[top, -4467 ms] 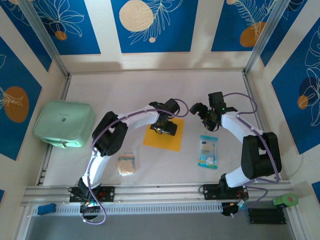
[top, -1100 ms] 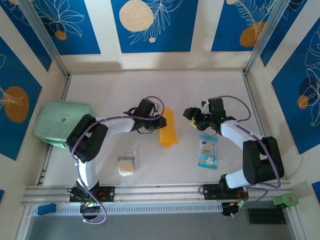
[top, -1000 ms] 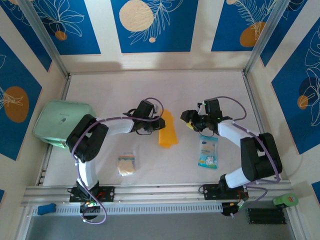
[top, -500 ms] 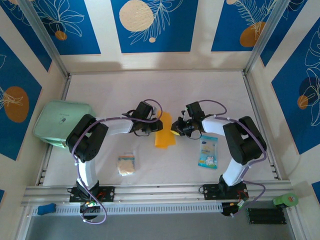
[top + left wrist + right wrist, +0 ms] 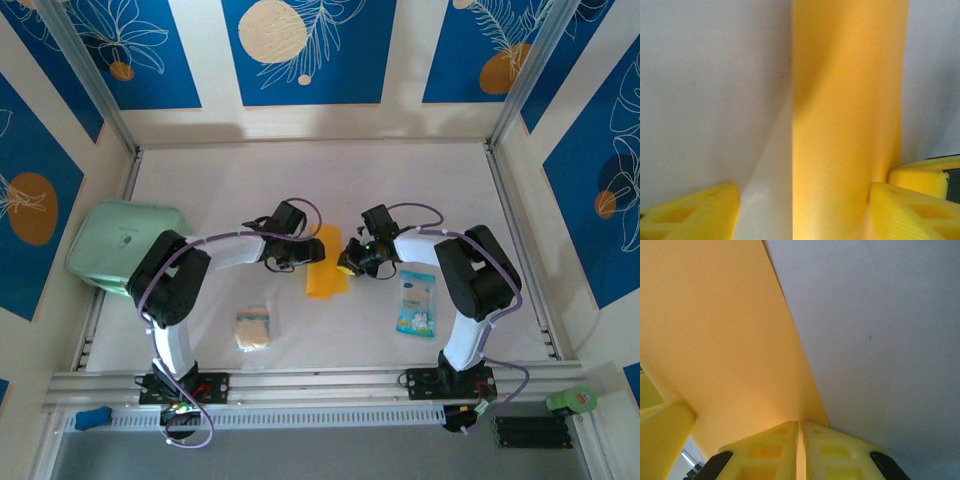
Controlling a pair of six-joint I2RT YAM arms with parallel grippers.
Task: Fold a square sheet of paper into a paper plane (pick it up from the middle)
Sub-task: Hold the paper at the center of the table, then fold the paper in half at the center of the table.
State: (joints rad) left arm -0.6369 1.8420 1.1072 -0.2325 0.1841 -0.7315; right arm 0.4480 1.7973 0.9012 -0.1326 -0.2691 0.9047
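The square sheet of paper point(image 5: 326, 264) is orange-yellow and stands folded up into a narrow strip at the table's middle. No paper plane is in view. My left gripper point(image 5: 301, 251) is at the sheet's left side and open. In the left wrist view the sheet point(image 5: 847, 120) rises between its fingers point(image 5: 690, 215), which stand wide apart. My right gripper point(image 5: 352, 262) is at the sheet's right side. In the right wrist view its fingertips point(image 5: 801, 447) are shut on the sheet's point(image 5: 715, 335) near edge.
A mint-green case point(image 5: 128, 248) sits at the left wall. A blue-white packet point(image 5: 417, 303) lies right of the sheet, close under the right arm. A small beige spongy square point(image 5: 253, 328) lies near the front left.
The right gripper moved left to the sheet and shut on its edge. The left gripper opened and let the sheet go. The sheet was folded up into a narrow strip.
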